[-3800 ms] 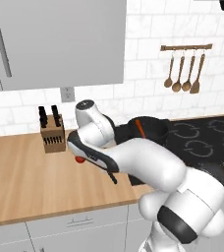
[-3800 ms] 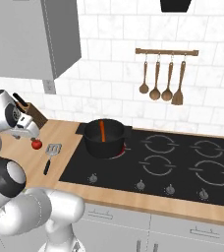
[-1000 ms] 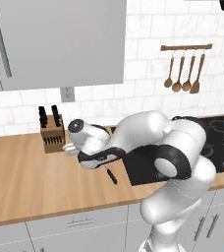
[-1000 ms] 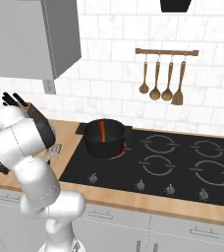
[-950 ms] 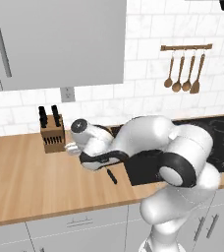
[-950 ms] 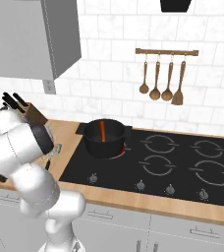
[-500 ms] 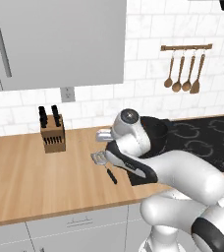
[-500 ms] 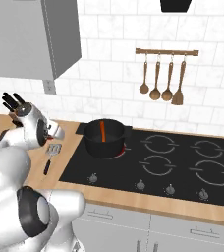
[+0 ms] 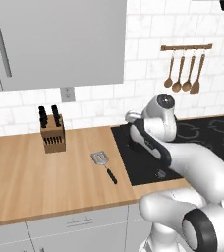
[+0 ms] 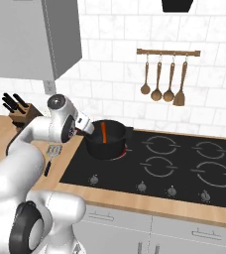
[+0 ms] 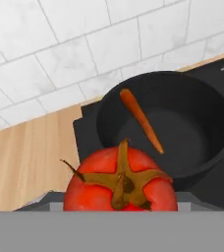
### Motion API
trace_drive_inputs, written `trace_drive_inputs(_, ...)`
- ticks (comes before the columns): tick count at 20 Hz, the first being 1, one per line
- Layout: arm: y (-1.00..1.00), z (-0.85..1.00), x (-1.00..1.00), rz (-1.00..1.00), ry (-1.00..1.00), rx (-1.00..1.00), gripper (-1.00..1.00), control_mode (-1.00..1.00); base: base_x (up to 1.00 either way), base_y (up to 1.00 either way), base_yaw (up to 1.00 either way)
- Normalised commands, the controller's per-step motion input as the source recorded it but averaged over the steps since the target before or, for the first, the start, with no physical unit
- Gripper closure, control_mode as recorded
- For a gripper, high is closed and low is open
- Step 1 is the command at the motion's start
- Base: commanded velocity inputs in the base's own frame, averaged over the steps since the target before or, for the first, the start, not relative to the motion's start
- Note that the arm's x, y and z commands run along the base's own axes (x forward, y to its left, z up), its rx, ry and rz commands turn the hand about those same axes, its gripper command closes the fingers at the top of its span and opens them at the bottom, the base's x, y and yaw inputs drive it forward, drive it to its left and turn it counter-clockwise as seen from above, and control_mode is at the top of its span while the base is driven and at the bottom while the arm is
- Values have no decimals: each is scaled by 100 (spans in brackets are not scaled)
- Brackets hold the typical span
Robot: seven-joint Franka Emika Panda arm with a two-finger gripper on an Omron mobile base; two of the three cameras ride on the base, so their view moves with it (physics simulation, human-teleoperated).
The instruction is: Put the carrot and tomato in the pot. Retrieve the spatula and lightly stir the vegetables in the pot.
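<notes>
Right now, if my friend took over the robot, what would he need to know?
Gripper: shut on the small round red tomato, carried close to the wide black pot and not yet over it.
The slim orange carrot already leans inside the pot, which stands on the black stovetop.
The slotted silver spatula with a black handle lies untouched on the wooden counter, left of the stove.
Done: carrot in the pot.
Left: drop the tomato in the pot, fetch the spatula, stir lightly.
</notes>
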Motion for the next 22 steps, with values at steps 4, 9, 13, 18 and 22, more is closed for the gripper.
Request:
trace_drive_inputs(4,-71,-6,57,-6,12,1,100,-100,0,0,0)
trace_drive_inputs(9,-35,-38,49,0,13,5,100,-100,0,0,0)
trace_drive_inputs(13,-16,-63,41,0,13,1,100,-100,0,0,0)
trace_drive_inputs(18,-7,-56,42,0,9,0,100,-100,0,0,0)
trace_drive_inputs(22,-3,-45,29,0,10,0,100,-100,0,0,0)
